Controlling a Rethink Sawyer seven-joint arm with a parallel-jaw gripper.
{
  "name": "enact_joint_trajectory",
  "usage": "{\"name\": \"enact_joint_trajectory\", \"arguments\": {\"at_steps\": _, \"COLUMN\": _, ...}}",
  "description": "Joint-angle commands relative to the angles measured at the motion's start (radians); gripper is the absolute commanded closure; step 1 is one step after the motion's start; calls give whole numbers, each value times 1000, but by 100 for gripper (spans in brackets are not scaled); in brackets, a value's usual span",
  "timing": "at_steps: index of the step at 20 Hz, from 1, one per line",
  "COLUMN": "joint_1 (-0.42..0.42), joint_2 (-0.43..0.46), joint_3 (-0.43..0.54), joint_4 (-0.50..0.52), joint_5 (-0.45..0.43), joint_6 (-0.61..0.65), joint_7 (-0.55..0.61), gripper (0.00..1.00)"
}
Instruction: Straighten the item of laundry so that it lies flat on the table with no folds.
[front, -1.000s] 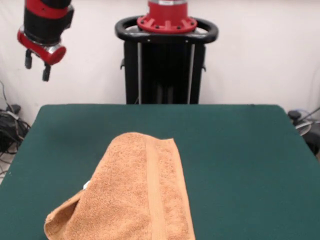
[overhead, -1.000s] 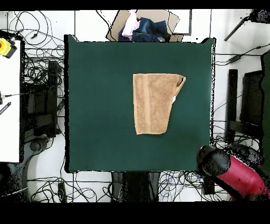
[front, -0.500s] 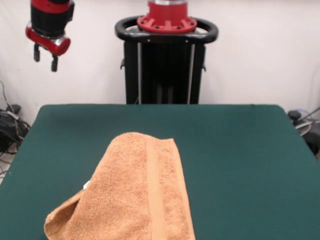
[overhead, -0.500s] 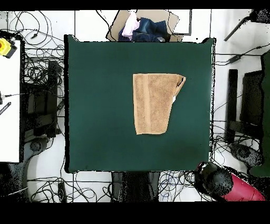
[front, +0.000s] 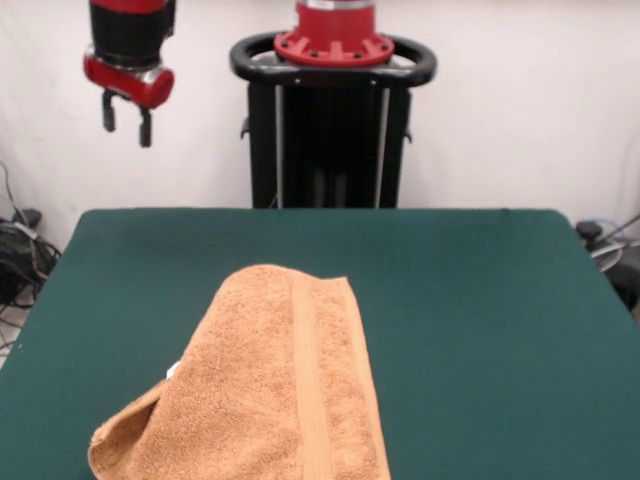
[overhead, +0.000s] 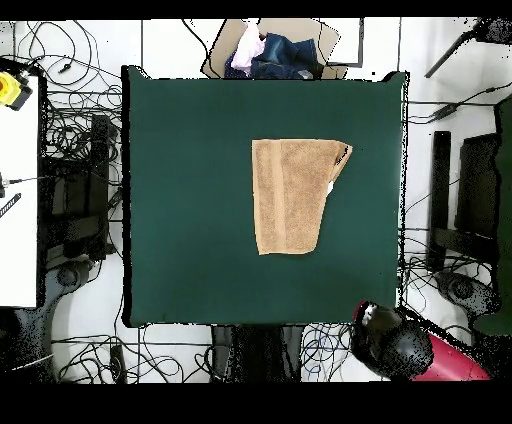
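High above the dark green felt surface (front: 480, 300), off its far corner: red-and-black claw (front: 126, 118), prongs apart, empty. Fuzzy orange-tan terry towel (front: 270, 380) lies well below, toward the near edge, folded at one corner, long axis running near-to-far.

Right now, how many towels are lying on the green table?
1. The orange-tan towel lies folded on the table, toward its front edge in the front view; nothing else shows there.
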Motion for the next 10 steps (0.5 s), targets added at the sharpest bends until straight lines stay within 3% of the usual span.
{"name": "enact_joint_trajectory", "arguments": {"at_steps": 1, "joint_1": 46, "joint_2": -255, "joint_3": 122, "joint_4": 272, "joint_5": 116, "joint_6": 128, "joint_7": 44, "gripper": 0}}
{"name": "enact_joint_trajectory", "arguments": {"at_steps": 5, "joint_1": -5, "joint_2": -285, "joint_3": 146, "joint_4": 349, "joint_5": 112, "joint_6": 16, "joint_7": 44, "gripper": 0}}
{"name": "enact_joint_trajectory", "arguments": {"at_steps": 10, "joint_1": 14, "joint_2": -279, "joint_3": 112, "joint_4": 335, "joint_5": 81, "joint_6": 4, "joint_7": 60, "gripper": 0}}
